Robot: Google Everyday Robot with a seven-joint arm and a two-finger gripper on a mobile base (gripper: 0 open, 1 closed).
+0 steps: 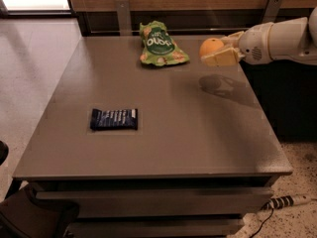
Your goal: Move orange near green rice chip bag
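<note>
Reaching in from the right edge of the frame, the robot's white arm (282, 36) holds its claw (214, 52) over the far right part of the grey surface (188, 133), near the back corner. The pale fingers (222, 59) are closed on the orange (210, 46), one below the fruit and one behind it, so the round fruit juts out to the left of the claw. The orange hangs clear of the surface: a soft dark shadow (220, 83) lies on the top beneath it, apart from the fruit itself. To the left of the orange, at the back of the surface and about midway across, lies the green rice chip bag (159, 46), crinkled and flat on its back, its dark round logo and white lettering facing up and pale chips pictured along its lower edge. A gap of bare surface separates the bag's right edge from the held orange; the two are near one another but not touching. Well apart from both, toward the front left, a flat dark blue wrapper (114, 119) with white print rests on the surface. On the speckled floor at the lower right, a white power strip (290, 201) lies beside the base of the furniture, its cable trailing toward the front.
</note>
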